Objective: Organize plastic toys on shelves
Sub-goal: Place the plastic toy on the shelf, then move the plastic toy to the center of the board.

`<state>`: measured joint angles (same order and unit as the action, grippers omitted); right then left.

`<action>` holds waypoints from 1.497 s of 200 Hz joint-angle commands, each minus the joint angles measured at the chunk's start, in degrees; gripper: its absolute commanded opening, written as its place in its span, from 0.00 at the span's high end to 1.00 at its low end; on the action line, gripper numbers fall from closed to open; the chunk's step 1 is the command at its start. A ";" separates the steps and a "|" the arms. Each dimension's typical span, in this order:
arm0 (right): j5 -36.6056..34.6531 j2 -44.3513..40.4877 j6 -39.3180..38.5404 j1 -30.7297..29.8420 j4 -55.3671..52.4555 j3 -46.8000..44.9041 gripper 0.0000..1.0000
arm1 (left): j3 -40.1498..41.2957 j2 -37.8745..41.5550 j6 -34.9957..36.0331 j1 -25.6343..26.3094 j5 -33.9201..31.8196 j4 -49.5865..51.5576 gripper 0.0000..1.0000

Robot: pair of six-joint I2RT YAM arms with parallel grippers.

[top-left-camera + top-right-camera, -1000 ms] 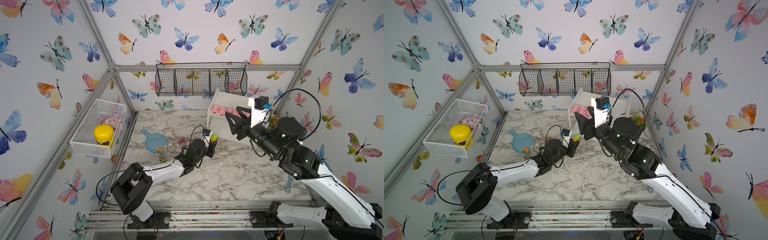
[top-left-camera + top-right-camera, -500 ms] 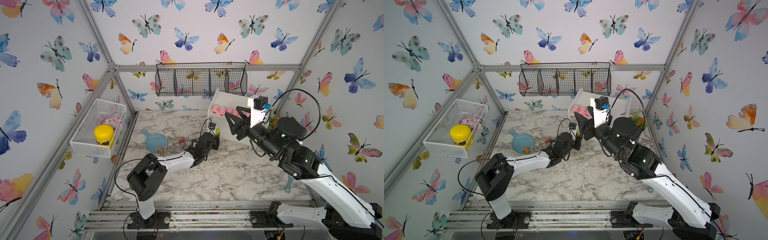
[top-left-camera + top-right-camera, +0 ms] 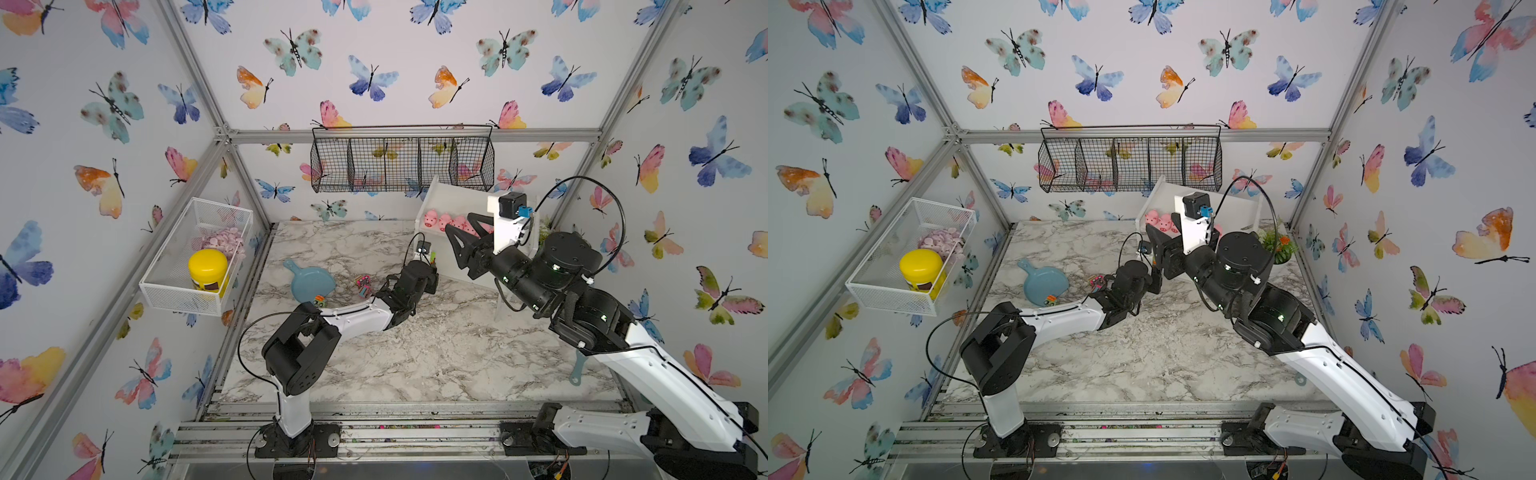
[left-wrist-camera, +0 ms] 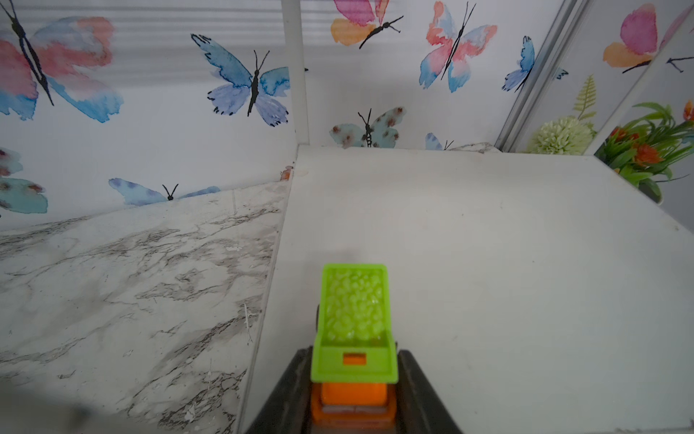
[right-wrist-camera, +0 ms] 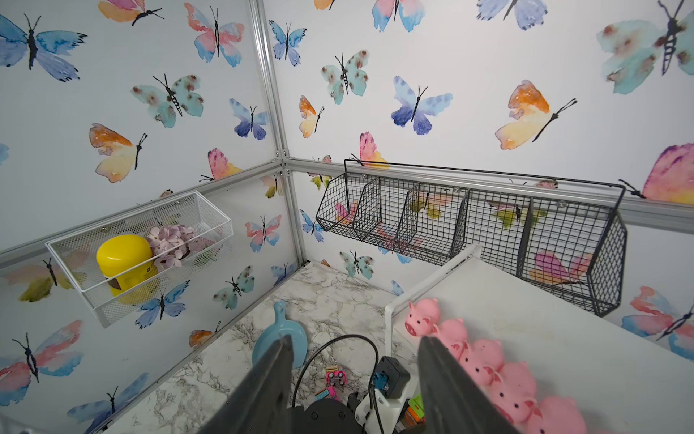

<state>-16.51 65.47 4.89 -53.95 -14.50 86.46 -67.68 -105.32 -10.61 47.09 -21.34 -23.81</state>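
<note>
A toy truck [image 4: 355, 330] with a green bed and orange cab sits between the fingers [image 4: 291, 394] of my left gripper [image 3: 430, 270], which is shut on its sides. It is low over the lower board [image 4: 469, 244] of the white shelves [image 3: 457, 195], near the board's edge by the table. Several pink pigs [image 5: 488, 360] stand in a row on the top board [image 5: 563, 338]. My right gripper [image 5: 356, 379] hangs open and empty above the shelves' near end, over the left wrist. A pink truck [image 3: 364, 284] lies on the table. Another truck [image 3: 319, 300] rests at the near edge of the blue dish.
The blue dish [image 3: 309, 280] lies left of the middle of the table. A white mesh basket [image 3: 195, 253] with a yellow-lidded jar hangs on the left wall. A black wire basket [image 3: 401, 160] hangs above the shelves. A potted plant [image 3: 1277, 243] stands behind the right arm.
The left arm has stretched from the middle of the table toward the shelves, carrying the truck over the lower board. The right arm has stayed where it was.
</note>
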 commanded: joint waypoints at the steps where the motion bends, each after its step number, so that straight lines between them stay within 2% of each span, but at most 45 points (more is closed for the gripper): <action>1: 0.17 0.08 0.04 0.25 1.68 0.83 0.41 | -0.79 -0.59 0.85 -0.41 -1.08 0.58 0.58; 26: 0.08 0.07 0.04 0.25 1.89 0.79 0.41 | -0.39 -0.34 1.11 -0.47 -0.97 0.59 0.50; 65: 0.17 0.22 0.12 0.34 2.17 0.74 0.41 | 0.39 1.03 1.30 -0.59 -0.05 0.61 0.48; 84: 0.17 0.20 0.12 0.34 2.17 0.72 0.41 | 1.58 3.18 1.30 -0.52 1.87 0.51 0.43; 103: 0.08 0.02 0.10 0.34 2.13 0.58 0.41 | 3.90 6.48 1.38 -0.55 4.41 0.01 0.36; 145: -0.06 -0.33 -0.14 0.43 2.51 -0.01 0.41 | 11.08 16.24 0.75 -0.46 9.93 0.23 0.31; 168: 0.51 -0.55 -0.06 0.52 2.81 -0.77 0.41 | 16.24 22.87 0.55 -0.83 10.75 -0.80 0.25; 178: 1.34 -0.85 0.07 0.52 3.18 -1.31 0.40 | 18.44 26.06 0.09 -1.44 11.03 -0.63 0.18; 193: 3.74 -1.56 0.57 0.60 4.58 -2.89 0.38 | 21.93 31.46 -1.65 -3.86 12.08 0.78 0.11; 212: 10.08 -2.48 2.31 0.73 7.87 -6.25 0.34 | 24.91 37.28 -5.22 -10.16 16.32 4.48 0.00; 238: 21.98 -1.63 5.53 0.86 11.73 -10.14 0.33 | 27.06 42.62 -12.26 -22.00 24.80 10.29 0.01; 267: 35.06 3.64 9.04 0.87 14.48 -13.46 0.35 | 27.55 44.93 -19.95 -35.23 34.14 17.22 0.01; 284: 40.17 9.16 9.11 0.44 12.19 -13.76 0.41 | 27.55 46.94 -19.45 -37.47 33.20 20.55 0.01; 299: 36.22 13.53 5.81 -3.40 10.23 -14.47 0.42 | 27.25 48.45 -18.19 -37.51 30.74 23.60 0.02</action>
<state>15.00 72.99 12.01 -53.84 -2.46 74.04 -40.25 -60.01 -27.22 9.93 6.79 -7.57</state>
